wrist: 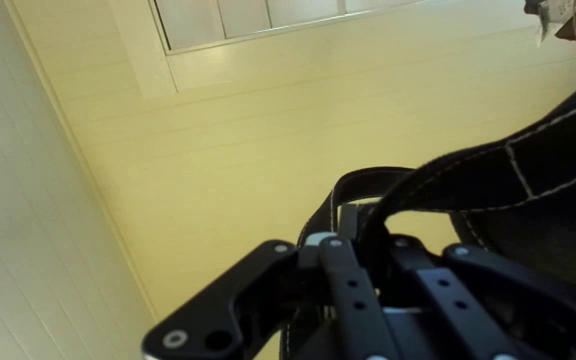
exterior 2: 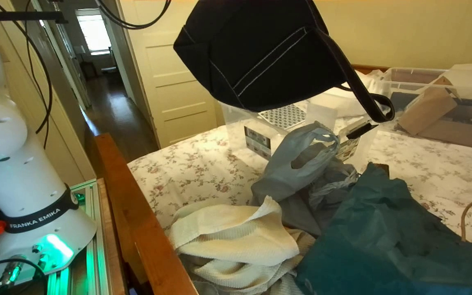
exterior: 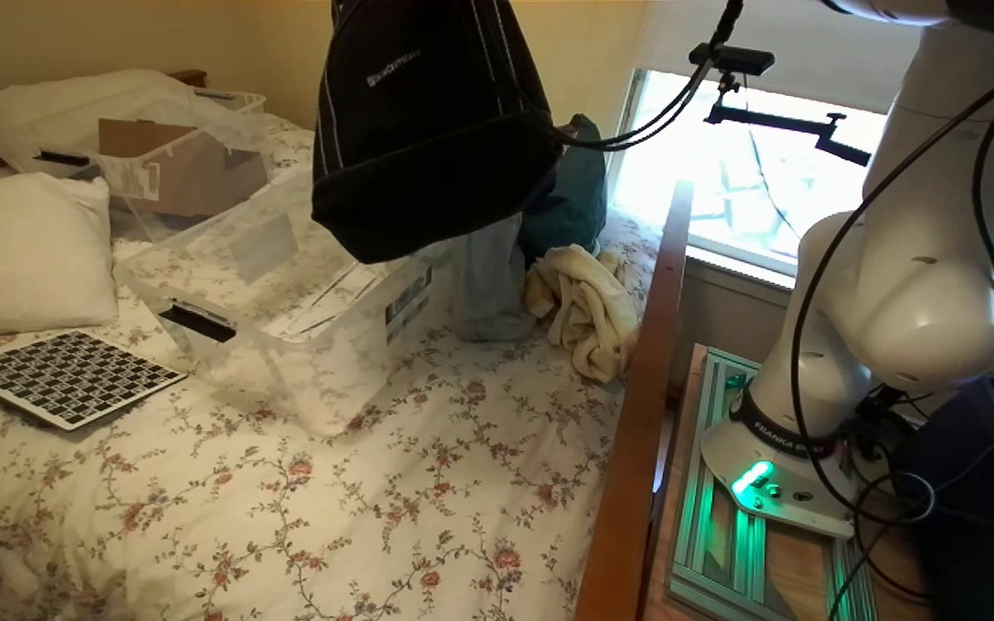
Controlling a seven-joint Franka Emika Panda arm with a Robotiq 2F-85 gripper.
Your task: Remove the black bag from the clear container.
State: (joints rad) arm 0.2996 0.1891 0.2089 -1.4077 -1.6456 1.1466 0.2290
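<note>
The black bag (exterior: 428, 147) hangs tilted in the air, its bottom above the clear container (exterior: 290, 371) on the bed. The bag also shows in an exterior view (exterior 2: 260, 57), with a loose handle loop hanging down on one side. The container stands open and is partly hidden by the bag; its wall also shows in an exterior view (exterior 2: 236, 127). In the wrist view, my gripper (wrist: 370, 227) is closed with a strap of the bag (wrist: 468, 180) running between its fingers. The gripper is out of frame in both exterior views.
A second clear bin with a brown cardboard box (exterior: 178, 164) stands farther back. A white pillow (exterior: 22, 250) and a checkered board (exterior: 66, 375) lie beside the container. A grey plastic bag (exterior 2: 297, 159), cream cloth (exterior 2: 236, 237) and teal cloth (exterior 2: 391, 241) lie near the wooden rail (exterior: 635, 448).
</note>
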